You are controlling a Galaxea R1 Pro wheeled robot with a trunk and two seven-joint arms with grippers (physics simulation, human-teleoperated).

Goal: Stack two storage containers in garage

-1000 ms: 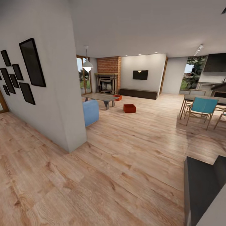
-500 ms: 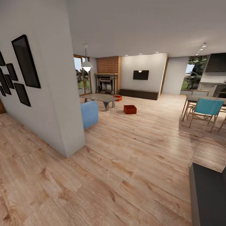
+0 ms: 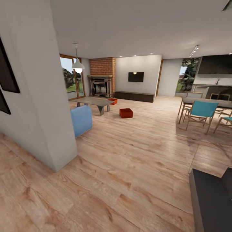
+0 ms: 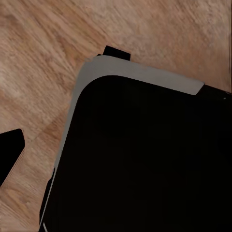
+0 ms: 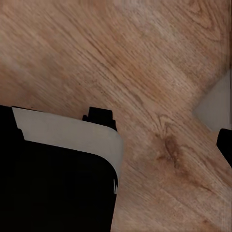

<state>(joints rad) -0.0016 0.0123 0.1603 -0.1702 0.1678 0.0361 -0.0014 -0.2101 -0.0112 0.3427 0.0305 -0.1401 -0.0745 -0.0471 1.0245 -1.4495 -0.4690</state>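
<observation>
Far across the living room's light wood-plank floor [image 3: 129,167] stand the two storage containers, small at this distance. One orange-red bin [image 3: 126,112] sits in the open. The other [image 3: 112,101] is beside the low table, near the brick fireplace [image 3: 101,77]. Both arms hang low over the planks. My left gripper [image 4: 116,157] shows a dark fingertip [image 4: 9,155] at the picture's edge, and my right gripper [image 5: 116,145] shows a fingertip [image 5: 225,145] at its edge. Both look open, with nothing held. The garage is out of view.
A white wall corner [image 3: 54,122] juts in at the near left, with a blue sofa [image 3: 81,120] behind it. The low table [image 3: 93,102] stands beyond. Teal dining chairs [image 3: 199,111] are at the right, and a dark counter [image 3: 209,199] at the near right. My black base [image 4: 145,164] is below the arms.
The whole head view has shifted: the camera has advanced and turned, so the wall corner looms larger at the left. The bins themselves have not moved.
</observation>
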